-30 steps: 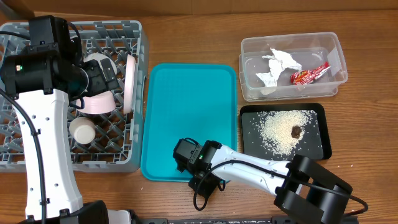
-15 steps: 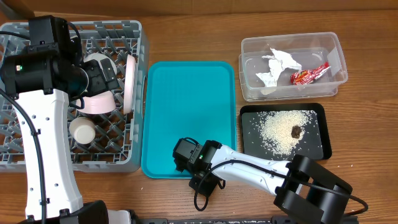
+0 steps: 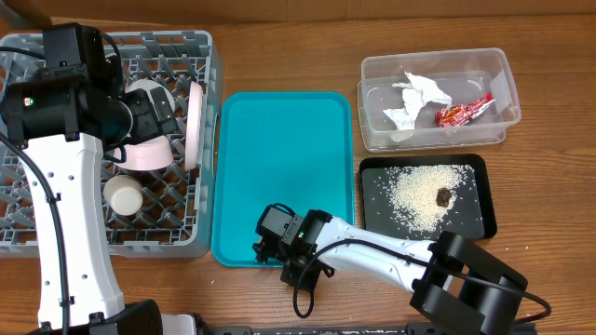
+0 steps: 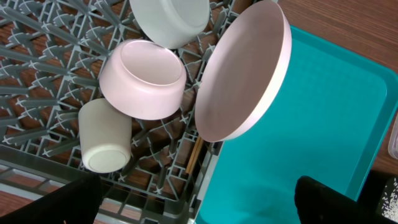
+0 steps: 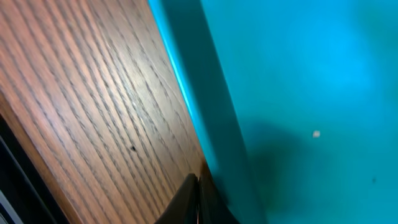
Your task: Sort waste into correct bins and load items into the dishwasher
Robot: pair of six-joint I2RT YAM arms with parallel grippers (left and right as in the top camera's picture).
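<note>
The grey dish rack (image 3: 56, 237) holds a white plate (image 4: 242, 71) on edge, a pink bowl (image 4: 143, 78), a white bowl (image 4: 171, 18), a white cup (image 4: 106, 135) and a chopstick (image 4: 194, 155). My left gripper (image 4: 199, 205) hangs open and empty above the rack's right side (image 3: 158, 116). My right gripper (image 5: 199, 199) is shut, empty, low at the teal tray's front edge (image 3: 263, 249). The clear tub (image 3: 433, 140) holds tissue (image 3: 414, 98) and the red wrapper (image 3: 464, 112). The black tray (image 3: 475, 223) holds rice (image 3: 419, 195) and the brown scrap (image 3: 443, 195).
The teal serving tray (image 3: 284, 140) lies between the rack and the bins, with a single rice grain (image 5: 316, 133) on it near my right gripper. Bare wooden table runs along the front edge beside the tray.
My right gripper has shifted slightly left along the teal tray's front edge. The left arm has not moved.
</note>
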